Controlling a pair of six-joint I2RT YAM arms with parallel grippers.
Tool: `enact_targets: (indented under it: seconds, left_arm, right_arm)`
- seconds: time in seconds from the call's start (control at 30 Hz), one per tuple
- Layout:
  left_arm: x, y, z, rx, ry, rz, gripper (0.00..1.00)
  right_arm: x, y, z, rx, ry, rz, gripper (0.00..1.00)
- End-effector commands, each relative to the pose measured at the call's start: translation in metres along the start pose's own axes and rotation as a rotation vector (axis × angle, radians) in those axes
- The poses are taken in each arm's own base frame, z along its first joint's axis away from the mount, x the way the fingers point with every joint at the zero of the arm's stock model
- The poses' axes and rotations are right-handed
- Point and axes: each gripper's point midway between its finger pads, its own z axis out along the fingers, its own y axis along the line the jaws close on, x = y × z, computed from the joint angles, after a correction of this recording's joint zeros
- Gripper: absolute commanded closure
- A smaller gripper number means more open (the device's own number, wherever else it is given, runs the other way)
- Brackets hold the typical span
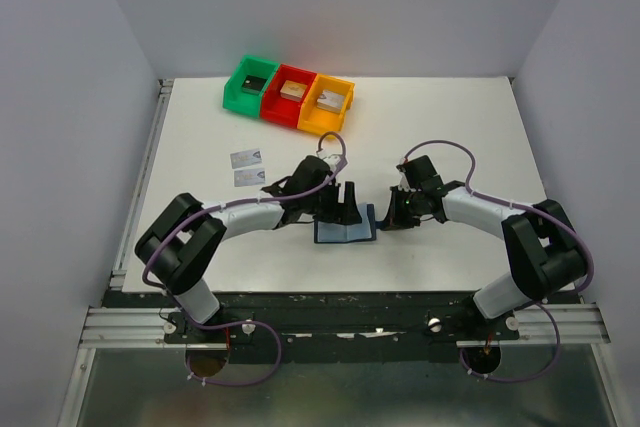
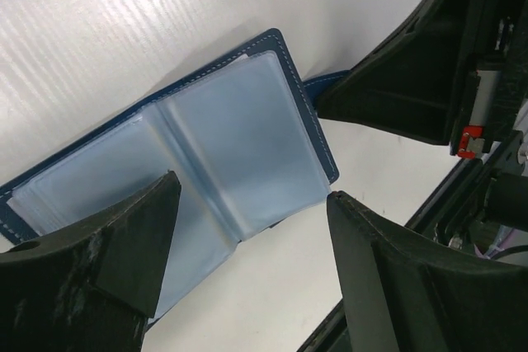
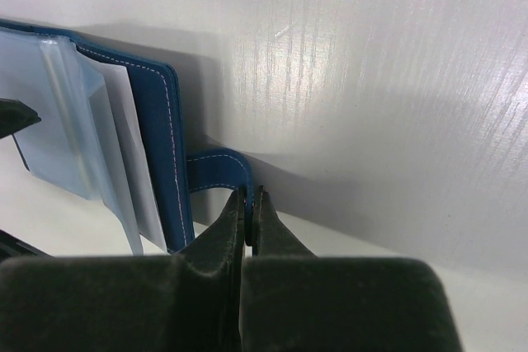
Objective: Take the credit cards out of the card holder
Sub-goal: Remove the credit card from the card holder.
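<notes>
Card holder under splayed left hand; strap tab in right hand's pinch, clearest in right-wrist view.

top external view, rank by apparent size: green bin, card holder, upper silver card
1. green bin
2. card holder, close behind, partly hidden under the left arm
3. upper silver card, clearly smallest

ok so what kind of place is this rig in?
Probably a lab test cell: white table boxed in by blank grey panels, twin robot arms on an aluminium rail, colour-coded bins at the back.
</notes>
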Motion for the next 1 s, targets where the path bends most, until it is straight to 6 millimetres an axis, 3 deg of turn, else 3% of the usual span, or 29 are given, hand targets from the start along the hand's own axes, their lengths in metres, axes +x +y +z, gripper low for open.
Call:
enact_targets:
  seconds: [0.0,0.37,0.97]
  left_arm:
    - [-0.004,0.012,-0.013,-0.087,-0.055,0.006,0.15]
    - [0.005,0.035,-0.027,-0.173,-0.091,-0.041,0.14]
    - [0.014,0.043,-0.030,-0.202,-0.084,-0.066,0.13]
  right_arm:
    - [0.000,-0.003,0.001,0.014,0.009,-0.011,1.00]
    - [0.001,-0.003,0.000,0.010,0.006,-0.012,1.00]
    - [0.002,-0.002,0.002,0.000,0.005,-0.011,1.00]
